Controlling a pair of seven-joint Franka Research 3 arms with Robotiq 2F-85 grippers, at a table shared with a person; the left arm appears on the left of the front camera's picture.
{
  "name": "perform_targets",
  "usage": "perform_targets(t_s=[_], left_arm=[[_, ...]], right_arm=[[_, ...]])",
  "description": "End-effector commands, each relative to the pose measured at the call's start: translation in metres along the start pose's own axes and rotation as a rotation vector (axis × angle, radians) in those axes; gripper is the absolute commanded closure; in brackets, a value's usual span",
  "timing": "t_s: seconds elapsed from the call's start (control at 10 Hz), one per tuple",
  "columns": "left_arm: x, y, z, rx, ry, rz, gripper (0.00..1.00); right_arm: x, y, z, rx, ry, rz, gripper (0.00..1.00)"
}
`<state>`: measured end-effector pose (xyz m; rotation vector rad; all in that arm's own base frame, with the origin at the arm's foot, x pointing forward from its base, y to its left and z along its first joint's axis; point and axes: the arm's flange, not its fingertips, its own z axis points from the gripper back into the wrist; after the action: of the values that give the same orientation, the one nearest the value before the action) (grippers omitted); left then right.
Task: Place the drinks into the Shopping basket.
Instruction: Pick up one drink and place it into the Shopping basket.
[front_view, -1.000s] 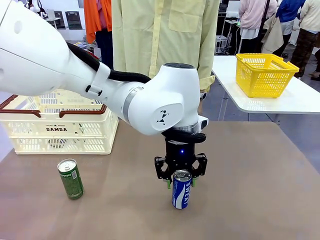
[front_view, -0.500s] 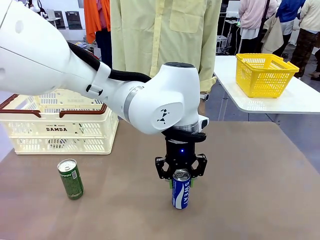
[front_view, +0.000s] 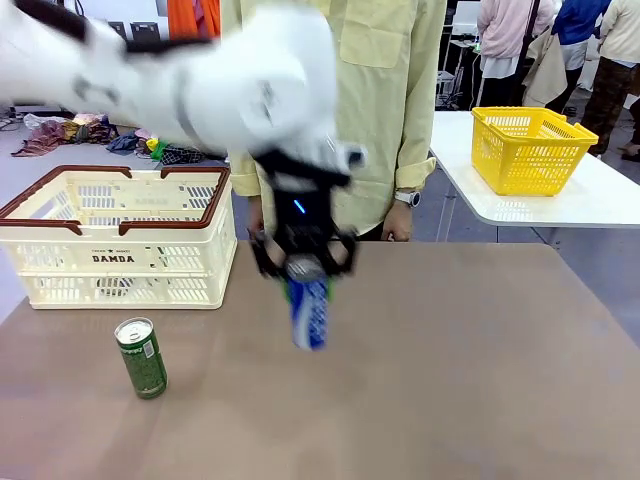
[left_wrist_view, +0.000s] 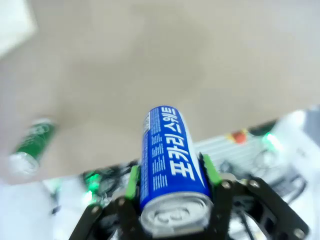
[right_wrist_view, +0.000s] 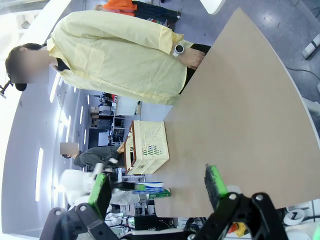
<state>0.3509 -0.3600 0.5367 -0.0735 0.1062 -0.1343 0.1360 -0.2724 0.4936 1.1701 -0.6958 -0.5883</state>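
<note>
The left gripper (front_view: 303, 262) was clenched on the blue can (front_view: 309, 312), which hung clear of the tabletop (front_view: 480, 380) at the frame's centre, blurred. The green can (front_view: 140, 357) stood upright at lower left, in front of the Shopping basket (front_view: 170, 262) at the left edge. The right gripper (right_wrist_view: 157, 185) had its fingers spread, holding nothing.

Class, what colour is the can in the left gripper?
Blue can, white lettering, silver top; clearest in left wrist view.
</note>
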Motion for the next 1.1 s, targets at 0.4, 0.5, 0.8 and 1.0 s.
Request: perform_targets(t_s=[0.4, 0.5, 0.8, 1.0], left_arm=[[0.052, 0.194, 0.158, -0.002, -0.388, 0.344, 1.00], [0.068, 0.214, 0.151, 0.010, -0.395, 0.413, 1.00], [0.136, 0.269, 0.111, 0.001, -0.352, 0.543, 1.00], [0.173, 0.288, 0.074, -0.030, -0.288, 0.543, 1.00]], right_arm=[[0.000, 0.002, 0.002, 0.020, -0.013, 0.026, 0.00], [0.000, 0.002, 0.002, 0.020, -0.013, 0.026, 0.00], [0.000, 0.002, 0.002, 0.020, -0.013, 0.026, 0.00], [0.000, 0.002, 0.002, 0.020, -0.013, 0.026, 0.00]])
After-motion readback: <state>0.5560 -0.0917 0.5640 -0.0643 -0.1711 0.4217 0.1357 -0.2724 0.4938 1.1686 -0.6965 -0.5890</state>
